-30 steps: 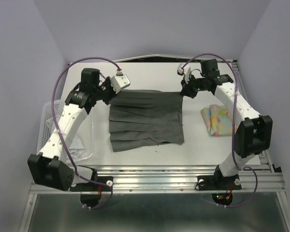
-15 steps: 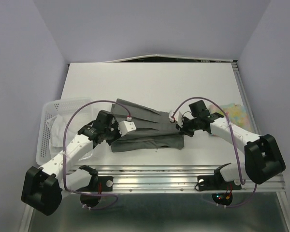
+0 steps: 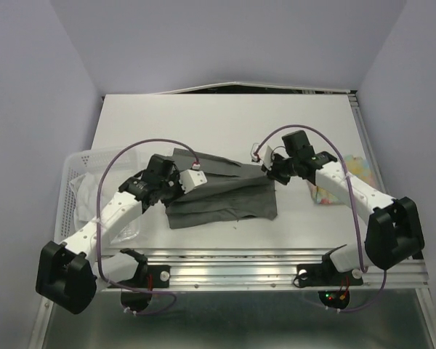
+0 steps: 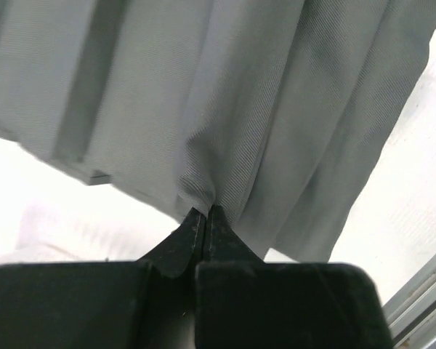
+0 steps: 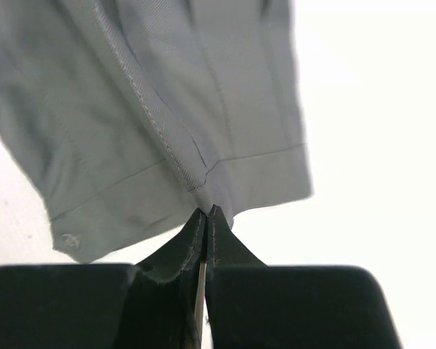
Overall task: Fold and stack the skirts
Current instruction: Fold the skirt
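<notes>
Left claw (image 4: 206, 210) and right claw (image 5: 206, 211), both mine, each clamp an edge of the grey pleated skirt (image 3: 225, 200).

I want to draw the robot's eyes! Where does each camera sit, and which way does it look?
Top camera: above and behind the arms, looking down at the table, grey skirt, floral skirt and basket; shows the left arm and right arm, bases nearest.
Left wrist camera: on the left wrist, looking along its fingers at grey pleats; shows the left gripper pinching cloth.
Right wrist camera: on the right wrist, looking at the skirt's stitched hem; shows the right gripper pinching it.
Shared: every view sees the grey skirt.
</notes>
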Controlling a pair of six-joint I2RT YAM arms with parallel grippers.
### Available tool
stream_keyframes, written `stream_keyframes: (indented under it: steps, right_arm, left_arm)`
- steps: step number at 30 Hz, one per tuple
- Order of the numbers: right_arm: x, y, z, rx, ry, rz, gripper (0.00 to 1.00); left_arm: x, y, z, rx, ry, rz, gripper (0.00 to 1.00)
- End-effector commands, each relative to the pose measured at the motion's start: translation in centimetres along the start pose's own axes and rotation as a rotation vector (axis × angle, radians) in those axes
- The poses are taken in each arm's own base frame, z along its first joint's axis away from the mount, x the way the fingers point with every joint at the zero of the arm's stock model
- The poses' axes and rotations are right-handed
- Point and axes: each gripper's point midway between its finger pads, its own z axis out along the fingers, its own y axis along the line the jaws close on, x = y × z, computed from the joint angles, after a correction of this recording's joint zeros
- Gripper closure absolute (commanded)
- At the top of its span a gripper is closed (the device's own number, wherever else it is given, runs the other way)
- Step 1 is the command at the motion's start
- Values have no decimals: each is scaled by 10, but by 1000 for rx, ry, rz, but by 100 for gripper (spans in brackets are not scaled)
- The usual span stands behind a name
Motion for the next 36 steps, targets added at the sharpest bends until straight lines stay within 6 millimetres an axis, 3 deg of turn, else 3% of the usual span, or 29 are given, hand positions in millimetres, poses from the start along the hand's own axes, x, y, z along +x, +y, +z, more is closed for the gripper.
stream_keyframes:
  steps: [1, 5, 8, 13, 14, 15, 18, 21, 23, 24, 25, 26, 27, 28, 29, 31, 33, 36]
  right_arm:
    - [-37, -30, -38, 82, -29, -4, 99]
    - [-52, -26, -61, 77, -54, -28, 99]
    - [-47, -14, -67, 43, -44, -37, 99]
    - [-8, 19, -37, -31, 8, -5, 99]
    - [9, 35, -23, -74, 37, 12, 99]
    - [13, 36, -15, -74, 34, 17, 99]
    - [31, 66, 9, -155, 63, 36, 99]
    - [40, 80, 18, -193, 69, 55, 99]
    - [39, 87, 19, -213, 61, 54, 97]
    - [36, 90, 17, -229, 62, 52, 90]
    - [33, 91, 14, -236, 60, 61, 78]
    - [28, 91, 11, -239, 53, 73, 48]
    - [20, 88, 4, -228, 51, 116, 43]
    - [13, 84, 0, -205, 40, 135, 42]
    - [5, 76, -8, -152, 27, 183, 41]
    - [-13, 63, -26, -81, -32, 235, 40]
    - [-22, 60, -37, -60, -74, 312, 36]
    - [-20, 62, -43, -45, -83, 466, 36]
  left_arm:
    - [-31, 31, -40, -81, -37, -2, 100]
    - [-45, 29, -69, -58, -69, 25, 100]
    - [-37, 19, -79, -30, -51, 47, 100]
    - [-3, -14, -59, 70, 9, 43, 100]
    - [2, -18, -54, 82, 21, 35, 100]
    - [5, -18, -49, 75, 21, 35, 100]
    - [36, -32, -23, 100, 95, 34, 100]
    - [51, -37, -8, 105, 132, 34, 100]
    - [53, -37, -5, 106, 138, 29, 84]
    - [49, -36, -6, 109, 133, 25, 56]
    - [43, -33, -10, 104, 117, 29, 42]
    - [34, -30, -17, 88, 85, 34, 36]
    - [15, -24, -29, 82, 30, 40, 26]
    - [3, -19, -38, 70, -11, 47, 26]
    - [-23, -9, -56, 34, -92, 54, 25]
    - [-45, -1, -70, 10, -152, 49, 24]
    - [-69, 2, -76, 16, -204, 42, 24]
    - [-97, -4, -64, 55, -253, 5, 25]
